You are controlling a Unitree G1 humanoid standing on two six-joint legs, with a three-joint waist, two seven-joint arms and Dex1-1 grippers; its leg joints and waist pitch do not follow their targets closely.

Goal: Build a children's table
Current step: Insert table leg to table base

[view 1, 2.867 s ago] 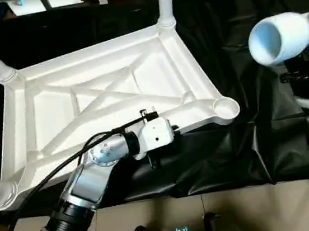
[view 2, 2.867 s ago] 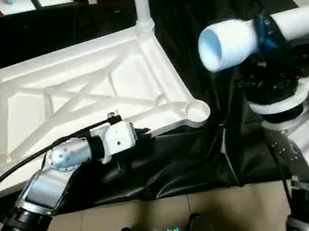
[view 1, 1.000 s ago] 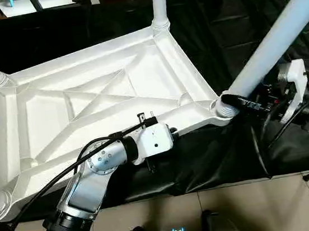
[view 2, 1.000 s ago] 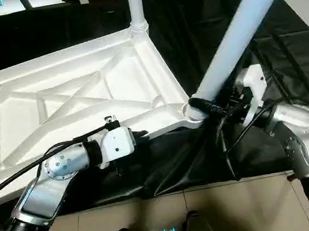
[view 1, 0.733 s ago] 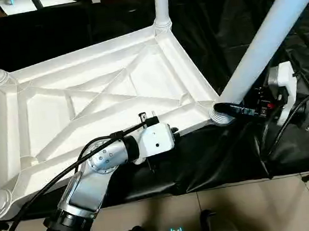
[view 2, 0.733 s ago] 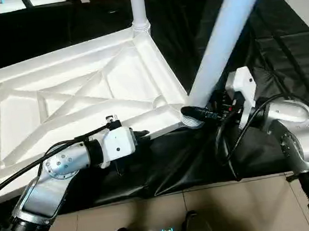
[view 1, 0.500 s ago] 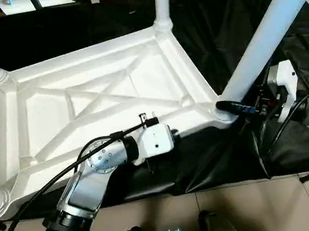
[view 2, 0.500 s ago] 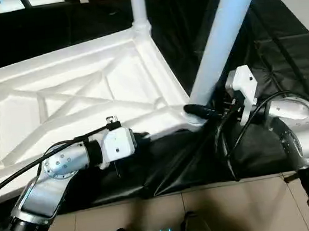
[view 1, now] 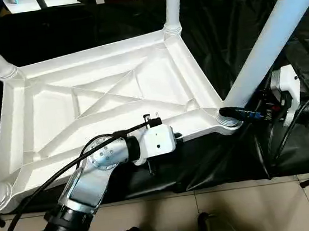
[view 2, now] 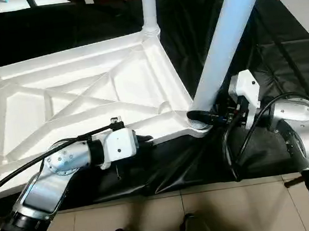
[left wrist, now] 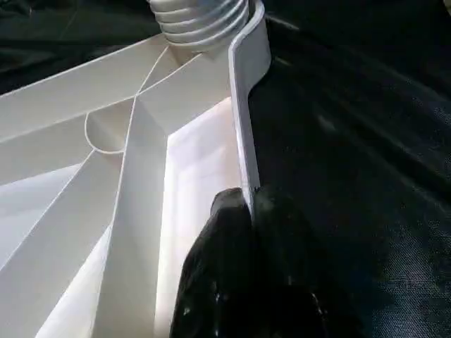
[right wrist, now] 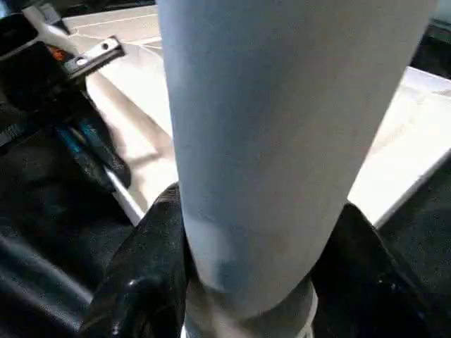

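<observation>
Here, in the eye views, the tabletop [view 1: 103,107] lies ribs-up on the black-draped work table [view 1: 229,38]; the right gripper [view 2: 214,116] clasps the fourth leg [view 1: 268,34] at the near corner socket [view 1: 227,120]. Left wrist: the left gripper [left wrist: 248,211] pinches the rim. Right wrist: push straight along the leg's axis.

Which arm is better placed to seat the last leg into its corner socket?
Right. The right hand grips the leg just above the socket; the left hand pinches the tabletop rim.
</observation>
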